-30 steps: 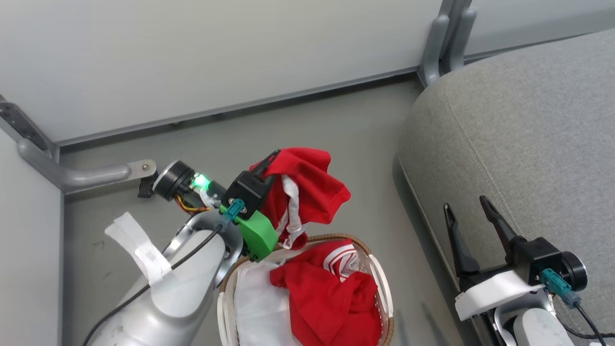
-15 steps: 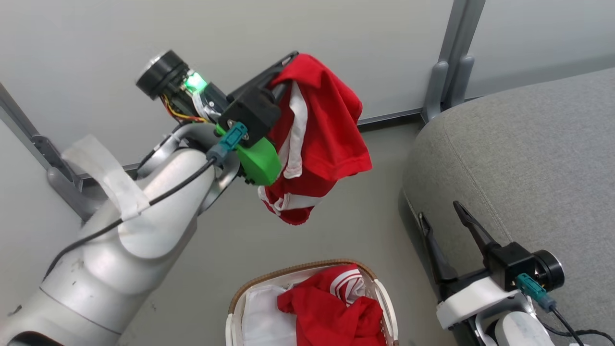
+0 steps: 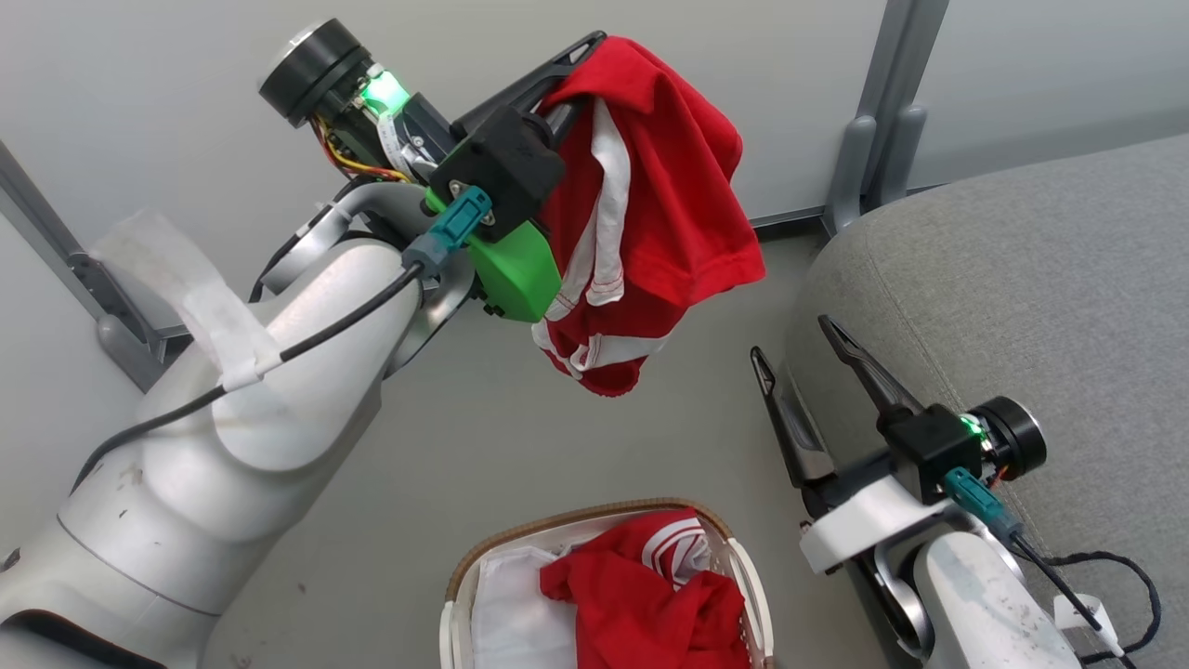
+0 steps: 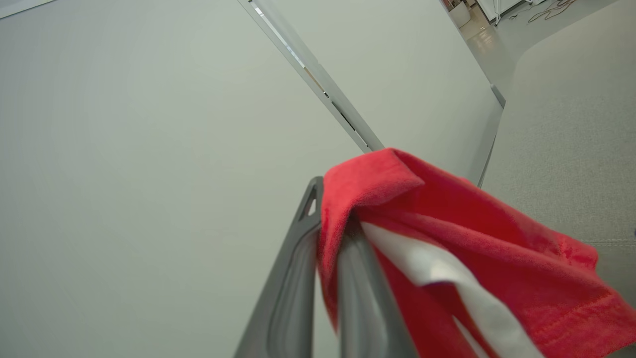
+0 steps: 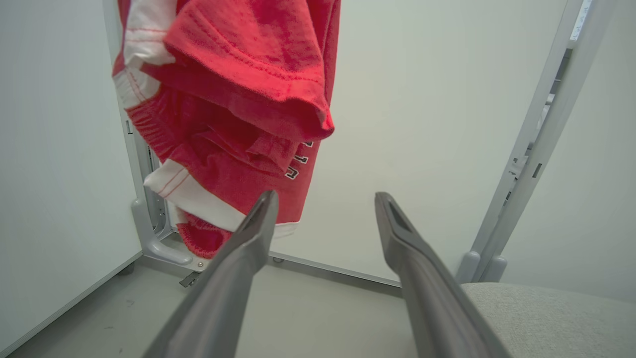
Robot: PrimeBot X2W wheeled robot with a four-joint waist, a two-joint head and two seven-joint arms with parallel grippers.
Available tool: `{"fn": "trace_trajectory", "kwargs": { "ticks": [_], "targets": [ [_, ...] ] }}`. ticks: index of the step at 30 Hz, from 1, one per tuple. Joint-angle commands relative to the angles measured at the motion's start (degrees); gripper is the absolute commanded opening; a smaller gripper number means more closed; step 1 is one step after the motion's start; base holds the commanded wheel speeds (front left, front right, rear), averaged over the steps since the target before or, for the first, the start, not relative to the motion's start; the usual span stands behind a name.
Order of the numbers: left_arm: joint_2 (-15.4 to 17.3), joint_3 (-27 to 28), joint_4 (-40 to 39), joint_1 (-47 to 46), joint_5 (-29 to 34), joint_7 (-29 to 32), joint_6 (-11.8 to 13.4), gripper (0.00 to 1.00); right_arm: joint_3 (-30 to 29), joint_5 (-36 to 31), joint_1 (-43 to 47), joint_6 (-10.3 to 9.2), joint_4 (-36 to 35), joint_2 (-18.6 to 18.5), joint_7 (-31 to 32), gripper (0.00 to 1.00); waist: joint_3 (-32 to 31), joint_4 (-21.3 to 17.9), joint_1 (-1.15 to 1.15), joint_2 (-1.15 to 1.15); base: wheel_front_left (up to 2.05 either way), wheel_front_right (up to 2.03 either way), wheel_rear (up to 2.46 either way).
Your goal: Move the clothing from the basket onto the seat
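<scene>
Hanging from the clamped left gripper (image 3: 578, 67), a red garment (image 3: 669, 214) is held at the upper middle of the head view.
Its fabric is pinched between the two dark fingers (image 4: 293, 278) and is draped downward, clear of the floor (image 3: 464, 437). At the lower right, the right gripper (image 3: 790, 339) is spread wide and empty at the edge of the grey seat (image 3: 1022, 279). More red clothing (image 3: 641, 595) is seen in the basket (image 3: 557, 523) at the bottom centre, beside a white liner (image 3: 511, 609).

Raised left hand (image 3: 585, 58) pinching red garment (image 3: 664, 204), basket (image 3: 557, 522) below, right hand (image 3: 790, 336) spread
</scene>
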Motion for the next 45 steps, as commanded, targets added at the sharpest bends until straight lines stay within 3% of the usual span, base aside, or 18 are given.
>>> {"fn": "trace_trajectory", "kwargs": {
  "ticks": [1, 11, 28, 31, 45],
  "targets": [
    [-0.1, -0.4, -0.4, -0.3, -0.3, 0.1, 0.2, 0.0, 0.4, -0.9, -1.4, -0.04, 0.8, -0.2, -0.3, 1.0, 0.1, 0.1, 0.0, 0.0, 0.0, 0.0, 0.0],
    [-0.1, -2.5, -1.9, 1.5, -2.2, 0.3, 0.1, 0.0, 4.7, -3.3, -10.4, -0.04, 8.3, -0.2, -0.3, 1.0, 0.4, 1.2, 0.0, 0.0, 0.0, 0.0, 0.0],
    [-0.7, -5.0, -3.6, 4.4, -4.2, -1.1, 0.3, 0.0, 9.2, 0.6, -20.5, -0.04, 20.7, -0.2, -0.2, 1.0, 0.6, 2.9, 0.0, 0.0, 0.0, 0.0, 0.0],
    [-0.6, -5.2, -3.3, 5.0, -4.7, -1.5, 0.3, 0.0, 10.3, 1.2, -21.7, -0.04, 22.4, -0.2, -0.2, 0.02, 0.5, 3.1, 0.0, 0.0, 0.0, 0.0, 0.0],
    [0.0, -4.4, -1.2, 8.7, -7.8, -2.7, 1.7, 0.0, 10.0, 1.3, -20.9, -0.04, 23.7, -0.2, -0.2, 0.0, 0.2, 2.9, 0.0, 0.0, 0.0, 0.0, 0.0]
  ]
}}
